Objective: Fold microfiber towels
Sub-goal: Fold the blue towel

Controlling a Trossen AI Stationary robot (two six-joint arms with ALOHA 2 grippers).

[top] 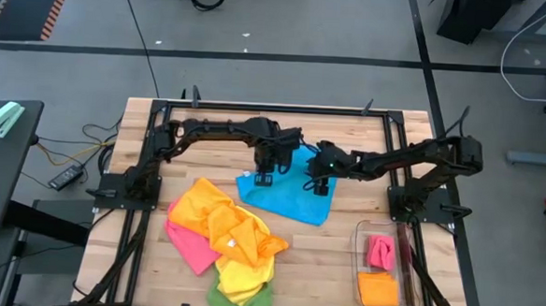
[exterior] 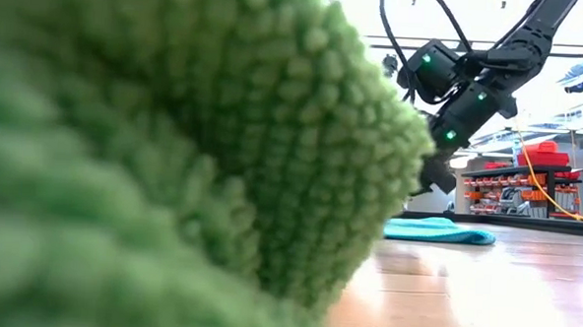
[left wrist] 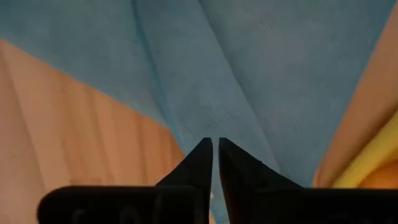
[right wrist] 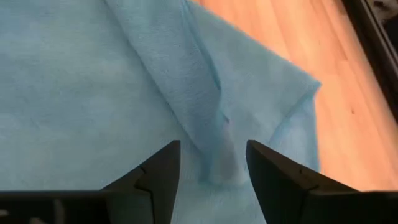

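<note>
Left gripper point(top: 263, 178), fingers nearly together, hovers over the left edge of a blue towel point(top: 289, 196) lying mid-table. Right gripper point(right wrist: 212, 163) hovers over the same towel's right part, fingers apart astride a raised fold. 1 heap of orange, yellow, pink and green towels point(top: 226, 240) lies nearer the table's front, left of a clear bin point(top: 356, 260)
</note>
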